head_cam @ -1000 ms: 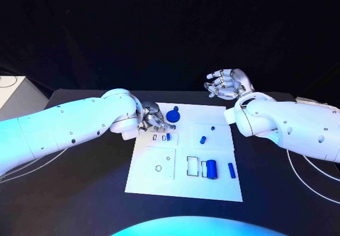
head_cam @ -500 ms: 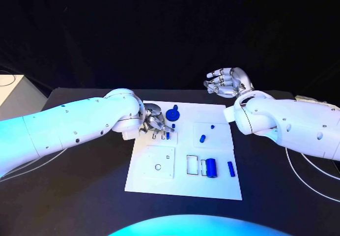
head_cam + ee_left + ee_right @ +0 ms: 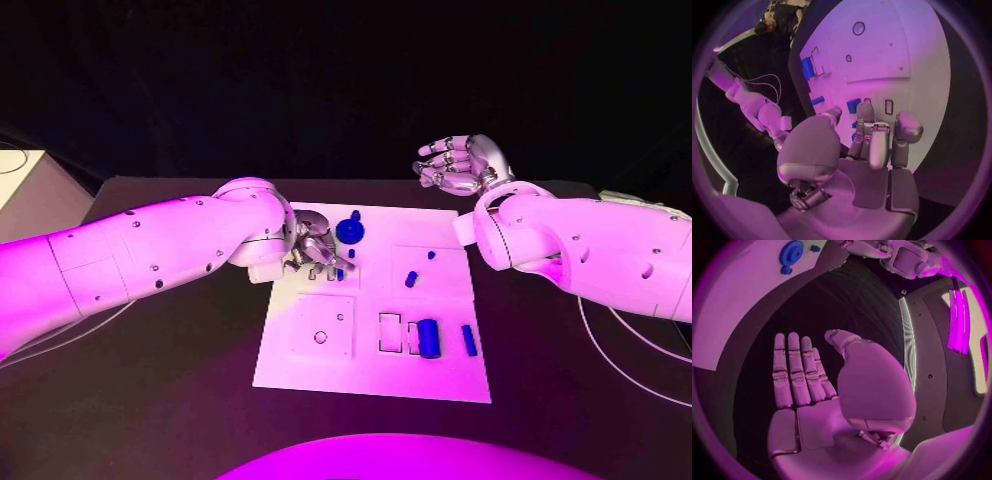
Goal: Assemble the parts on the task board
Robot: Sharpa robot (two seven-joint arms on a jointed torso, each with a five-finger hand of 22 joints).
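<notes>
Left hand [image 3: 315, 248] shifted over task board [image 3: 368, 375]

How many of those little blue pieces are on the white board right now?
7 visible: a round one at the far edge, one just nearer, one under the left hand, two mid-board, two near the front. Others may be hidden.

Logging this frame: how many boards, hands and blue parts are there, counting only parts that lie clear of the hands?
Task board: 1
Hands: 2 (left hand, right hand)
Blue parts clear of the hands: 5 (disc, small stud, short peg, thick cylinder, slim rod)
Total: 8
Blue bits at the left hand's fingers are too hidden to count.
</notes>
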